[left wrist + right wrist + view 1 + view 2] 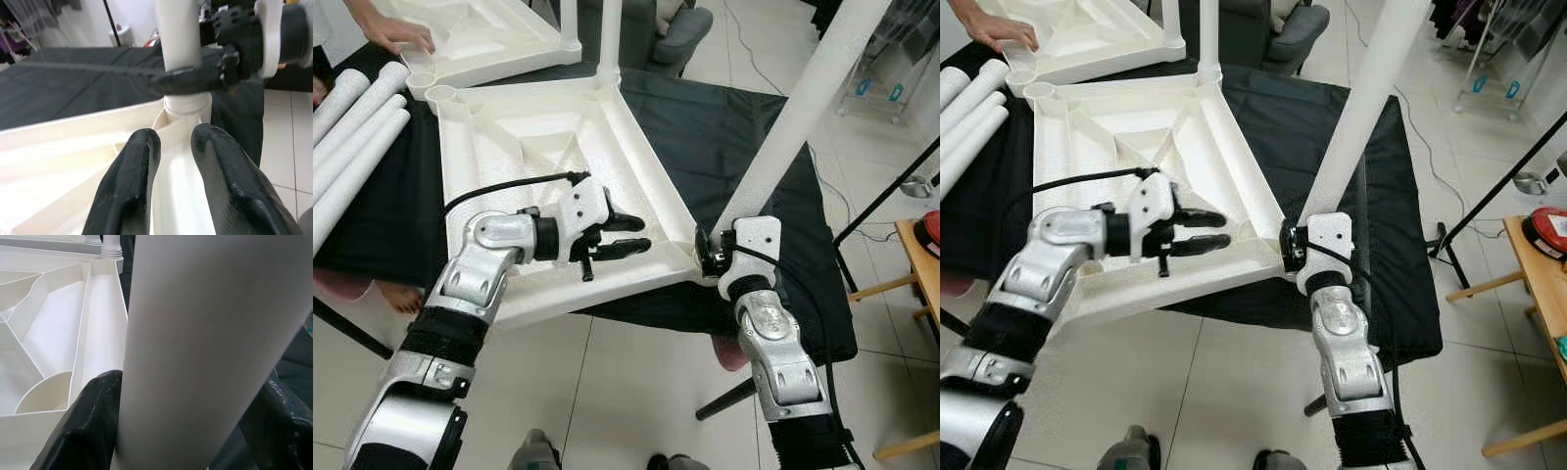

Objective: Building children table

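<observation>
White plastic tabletop (558,147) lies upside down on a black cloth (724,137), ribbed underside up, 1 corner toward the robot. Right gripper (713,257) sits at that near corner, fingers pinching the base of a white table leg (803,108) that leans up and away to the robot's right; in the right wrist view a black finger (88,431) presses each side of the tube. In the left wrist view the leg's foot sits in the corner socket (187,104) of the tabletop. Left gripper (622,235) hovers over the underside of the tabletop near that same corner, fingers spread a little with nothing between them, pointing toward the right gripper. Another leg (610,39) stands upright in the far corner of the tabletop. A 2nd tabletop (480,39) lies beyond it, also upside down, with a leg (569,22) standing in 1 corner and a person's hand (396,34) resting on its edge. 4 loose white legs (352,127) lie side by side on the cloth at the robot's left. A wooden table (920,264) stands at the far right on the tiled floor (636,392).
</observation>
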You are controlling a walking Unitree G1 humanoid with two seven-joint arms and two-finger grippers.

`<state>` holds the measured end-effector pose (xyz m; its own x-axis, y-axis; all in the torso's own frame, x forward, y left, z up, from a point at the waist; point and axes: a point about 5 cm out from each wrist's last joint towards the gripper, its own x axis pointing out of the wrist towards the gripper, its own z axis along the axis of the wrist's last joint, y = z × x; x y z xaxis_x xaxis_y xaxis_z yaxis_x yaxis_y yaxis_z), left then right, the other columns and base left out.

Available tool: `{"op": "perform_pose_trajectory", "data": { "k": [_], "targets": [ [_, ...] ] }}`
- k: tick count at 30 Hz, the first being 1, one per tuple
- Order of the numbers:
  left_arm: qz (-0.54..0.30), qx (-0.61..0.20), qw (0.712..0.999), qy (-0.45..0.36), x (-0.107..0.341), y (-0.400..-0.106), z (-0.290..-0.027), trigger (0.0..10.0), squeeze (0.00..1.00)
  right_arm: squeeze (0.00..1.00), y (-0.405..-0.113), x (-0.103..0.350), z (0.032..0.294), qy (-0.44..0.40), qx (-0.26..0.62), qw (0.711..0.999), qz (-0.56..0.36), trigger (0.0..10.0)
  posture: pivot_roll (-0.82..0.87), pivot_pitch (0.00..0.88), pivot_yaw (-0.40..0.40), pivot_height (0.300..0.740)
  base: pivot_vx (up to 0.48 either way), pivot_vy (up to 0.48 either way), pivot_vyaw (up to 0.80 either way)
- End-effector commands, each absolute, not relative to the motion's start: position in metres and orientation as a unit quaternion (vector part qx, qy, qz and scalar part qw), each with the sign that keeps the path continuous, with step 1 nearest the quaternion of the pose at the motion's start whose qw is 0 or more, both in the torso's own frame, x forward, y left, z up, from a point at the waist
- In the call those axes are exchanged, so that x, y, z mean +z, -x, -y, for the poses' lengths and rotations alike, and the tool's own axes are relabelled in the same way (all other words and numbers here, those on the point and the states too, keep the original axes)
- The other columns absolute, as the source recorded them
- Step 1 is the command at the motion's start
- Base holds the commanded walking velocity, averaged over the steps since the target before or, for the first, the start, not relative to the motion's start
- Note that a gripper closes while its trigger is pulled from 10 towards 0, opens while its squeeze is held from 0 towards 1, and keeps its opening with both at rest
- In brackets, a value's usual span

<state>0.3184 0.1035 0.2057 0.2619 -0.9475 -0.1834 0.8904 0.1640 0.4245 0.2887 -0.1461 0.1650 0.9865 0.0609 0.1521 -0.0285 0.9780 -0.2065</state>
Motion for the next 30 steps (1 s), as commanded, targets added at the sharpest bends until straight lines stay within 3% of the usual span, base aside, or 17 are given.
{"op": "perform_pose_trajectory", "data": {
  "k": [1, 8, 16, 23, 30],
  "targets": [
    [0.078, -0.483, 0.843, -0.221, 0.207, -0.328, -0.113, 10.0, 0.00, 0.00, -0.282, 0.162, 0.146, 0.094, 0.044, 0.991, 0.080, 10.0, 0.17, 0.159, -0.038, 0.740, 0.000, 0.000, 0.00],
    [0.043, -0.408, 0.892, -0.191, 0.193, -0.327, -0.129, 10.0, 0.00, 0.00, -0.267, 0.162, 0.137, 0.078, 0.108, 0.987, 0.088, 10.0, 0.17, 0.147, -0.048, 0.740, 0.000, 0.000, 0.00],
    [0.055, -0.314, 0.935, -0.155, 0.198, -0.323, -0.144, 10.0, 0.00, 0.00, -0.251, 0.149, 0.149, 0.079, 0.084, 0.991, 0.060, 10.0, 0.17, 0.136, -0.055, 0.740, 0.000, 0.000, 0.00],
    [0.067, -0.326, 0.931, -0.149, 0.202, -0.311, -0.146, 10.0, 0.00, 0.00, -0.247, 0.143, 0.173, 0.087, 0.007, 0.995, 0.046, 10.0, 0.16, 0.132, -0.049, 0.740, 0.000, 0.000, 0.00],
    [0.059, -0.312, 0.938, -0.137, 0.200, -0.308, -0.146, 10.0, 0.00, 0.00, -0.228, 0.139, 0.159, 0.078, 0.123, 0.989, 0.024, 10.0, 0.15, 0.130, -0.041, 0.740, 0.000, 0.000, 0.00]
  ]
}}
